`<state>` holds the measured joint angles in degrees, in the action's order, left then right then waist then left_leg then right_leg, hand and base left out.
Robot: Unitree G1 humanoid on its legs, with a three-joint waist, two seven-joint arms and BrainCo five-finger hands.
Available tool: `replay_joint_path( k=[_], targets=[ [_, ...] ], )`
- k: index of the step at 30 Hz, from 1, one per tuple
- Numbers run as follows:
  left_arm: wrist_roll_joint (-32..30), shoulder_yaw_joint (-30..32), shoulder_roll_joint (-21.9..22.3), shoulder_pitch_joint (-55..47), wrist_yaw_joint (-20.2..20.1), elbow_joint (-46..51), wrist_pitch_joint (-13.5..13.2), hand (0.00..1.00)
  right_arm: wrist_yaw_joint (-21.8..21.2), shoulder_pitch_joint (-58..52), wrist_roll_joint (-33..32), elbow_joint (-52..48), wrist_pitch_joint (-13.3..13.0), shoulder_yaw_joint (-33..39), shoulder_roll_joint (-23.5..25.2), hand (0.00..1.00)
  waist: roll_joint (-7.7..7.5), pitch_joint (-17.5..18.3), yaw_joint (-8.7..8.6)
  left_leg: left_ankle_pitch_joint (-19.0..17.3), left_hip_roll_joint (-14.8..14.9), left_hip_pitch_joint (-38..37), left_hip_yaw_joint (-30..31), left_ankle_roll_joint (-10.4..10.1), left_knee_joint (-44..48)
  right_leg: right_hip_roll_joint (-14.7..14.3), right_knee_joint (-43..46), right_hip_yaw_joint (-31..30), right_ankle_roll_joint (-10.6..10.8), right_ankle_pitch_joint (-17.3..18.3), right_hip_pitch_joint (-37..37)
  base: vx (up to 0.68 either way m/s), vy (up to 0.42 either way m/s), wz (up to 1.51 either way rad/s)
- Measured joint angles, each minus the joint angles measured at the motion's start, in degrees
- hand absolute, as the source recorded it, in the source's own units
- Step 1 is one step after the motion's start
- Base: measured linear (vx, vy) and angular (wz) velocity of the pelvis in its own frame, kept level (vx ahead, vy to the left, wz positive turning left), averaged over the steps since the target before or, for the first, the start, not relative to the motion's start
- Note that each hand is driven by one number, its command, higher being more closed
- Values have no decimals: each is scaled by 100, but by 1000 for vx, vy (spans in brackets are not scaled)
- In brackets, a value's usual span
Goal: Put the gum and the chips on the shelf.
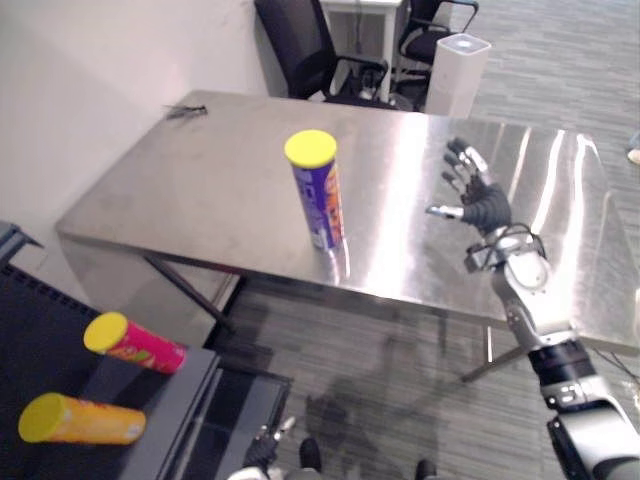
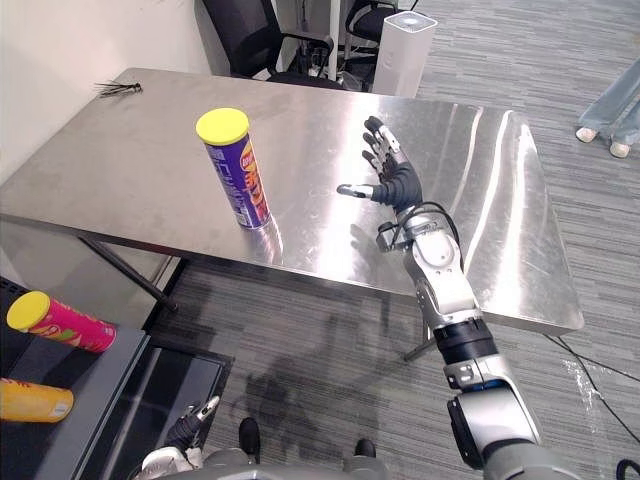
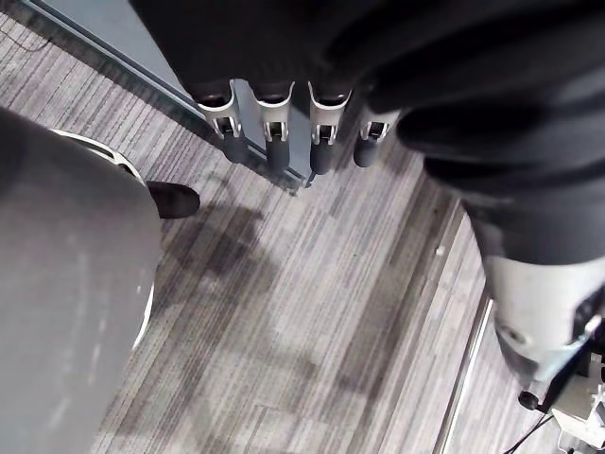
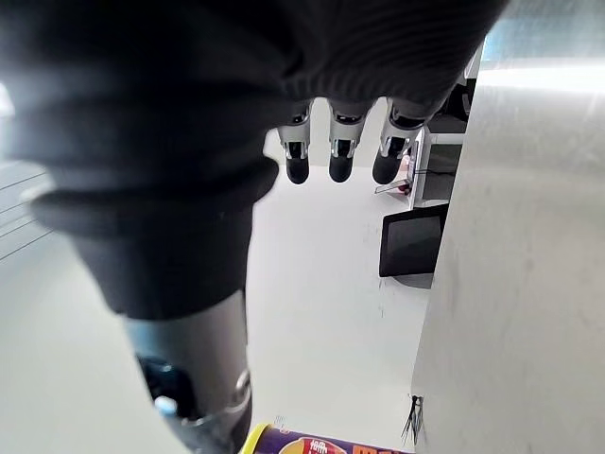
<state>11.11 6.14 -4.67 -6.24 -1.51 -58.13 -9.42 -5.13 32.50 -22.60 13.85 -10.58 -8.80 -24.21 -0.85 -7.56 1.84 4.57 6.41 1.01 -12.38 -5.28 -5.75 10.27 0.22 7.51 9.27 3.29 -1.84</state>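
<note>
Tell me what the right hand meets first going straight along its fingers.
Likely nothing on the table: the open right hand points over bare steel toward the far edge. The purple chip can stands left of that line. Past the edge, the white tower looks nearest; depth is unclear.

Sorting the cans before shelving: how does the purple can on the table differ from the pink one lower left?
The purple can stands upright on the steel table; the pink can stands upright on the dark shelf. The purple one stands alone; the pink one has an orange can beside it. Both have yellow lids.
</note>
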Motion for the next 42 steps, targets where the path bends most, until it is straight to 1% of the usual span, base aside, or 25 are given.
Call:
replay_joint_path(
  k=[4,7,11,13,16,19,21,23,26,29,35,39,42],
  targets=[
    [1,9,1,26,8,-2,2,0,56,247,3,119,36,-228,44,0,4,-35,18,15,14,-1,48,-12,-16,-8,-3,18,-1,1,-29,-41,0,5],
    [3,42,4,39,14,-2,4,0,43,553,5,119,43,-400,51,0,5,-37,58,40,59,-1,59,-35,-17,-48,-2,17,-6,2,-30,0,0,0],
    [2,48,3,43,30,-3,7,0,25,921,7,136,54,-632,51,0,4,-38,71,56,111,2,67,-60,-19,-100,-1,15,-20,8,-29,0,0,0],
    [1,44,4,54,52,-4,7,0,-13,1168,11,274,69,-803,53,0,4,-38,95,64,137,6,77,-72,-19,-128,-1,21,-33,16,-28,0,0,0],
    [4,41,5,106,58,-7,8,0,-20,1252,11,295,90,-826,52,0,2,-38,162,74,140,42,107,-72,-18,-133,-2,50,-36,18,-16,0,-9,6],
    [8,43,1,138,80,-13,22,0,-31,1475,14,436,167,-1015,63,0,-16,-45,173,118,138,133,186,-72,-19,-139,-1,124,-58,3,29,1,-4,12],
    [9,43,6,150,102,-6,22,0,-31,1643,14,637,241,-1034,159,0,-28,-42,227,150,147,154,216,-79,-15,-150,-3,153,-74,-8,29,-4,-8,7],
    [9,45,6,150,115,-6,21,0,-31,1731,14,709,250,-1040,255,0,-29,-41,257,166,162,162,226,-83,-13,-165,-3,163,-81,-13,29,0,0,0],
    [15,55,5,150,115,-1,16,0,-41,1745,13,717,250,-1133,276,0,-41,-40,309,202,217,193,290,-108,-18,-221,-2,208,-104,-28,31,-46,-20,6],
    [174,58,5,149,115,-6,20,0,-70,1745,14,732,266,-1212,283,0,-43,-41,317,239,267,215,361,-127,-20,-272,13,259,-119,-19,23,-55,-20,9],
    [205,103,-15,149,114,-6,20,0,-155,1740,16,735,276,-1268,284,0,-121,-47,330,286,326,260,397,-145,-20,-316,67,277,-139,-9,73,-31,-7,1],
    [223,104,-72,153,113,0,14,0,-148,1701,16,746,271,-1363,299,0,-228,-46,335,286,312,290,435,-144,-19,-306,55,307,-138,-9,75,9,3,3],
    [228,101,-82,153,113,-1,14,0,-134,1694,23,770,243,-1355,347,0,-248,-39,334,286,297,296,467,-144,-18,-305,44,341,-138,-9,55,35,-3,6]
  ],
)
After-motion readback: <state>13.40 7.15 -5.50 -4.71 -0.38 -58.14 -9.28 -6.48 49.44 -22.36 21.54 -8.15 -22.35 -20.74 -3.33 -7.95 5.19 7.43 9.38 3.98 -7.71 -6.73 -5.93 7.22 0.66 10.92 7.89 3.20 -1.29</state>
